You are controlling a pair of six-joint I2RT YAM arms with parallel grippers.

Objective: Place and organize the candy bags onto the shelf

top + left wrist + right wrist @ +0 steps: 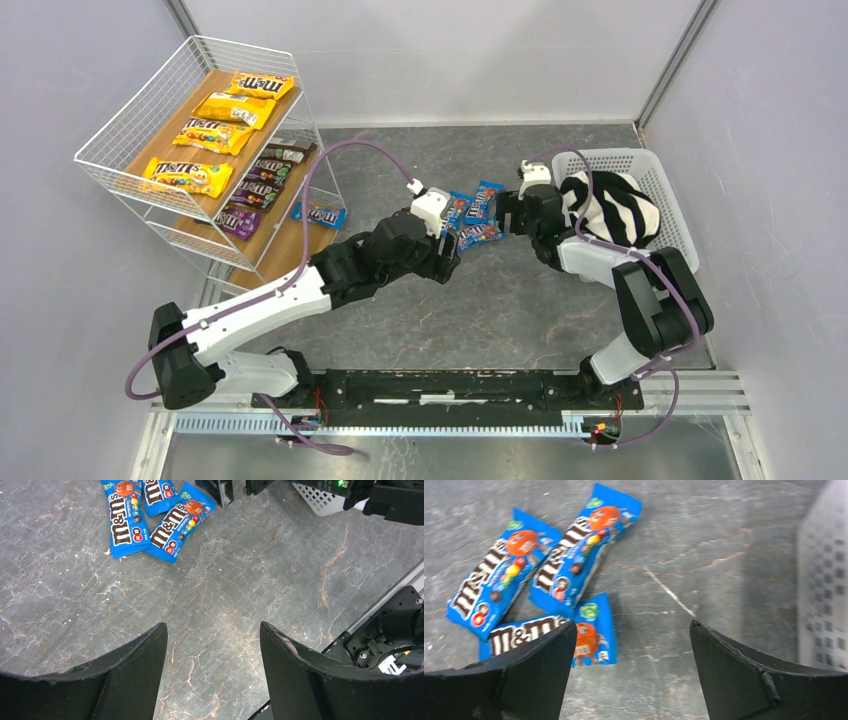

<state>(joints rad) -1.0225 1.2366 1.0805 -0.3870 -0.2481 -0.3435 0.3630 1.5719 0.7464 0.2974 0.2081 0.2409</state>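
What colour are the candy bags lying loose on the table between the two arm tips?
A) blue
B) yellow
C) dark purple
A: the three blue candy bags lie on the grey table in both wrist views, while the yellow candy bags sit up on the shelf.

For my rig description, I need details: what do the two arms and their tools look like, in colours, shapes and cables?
The left arm and right arm have white links and black joints. A purple cable loops along each. The left tool and right tool have matte black, tapered fingers with scuffed edges.
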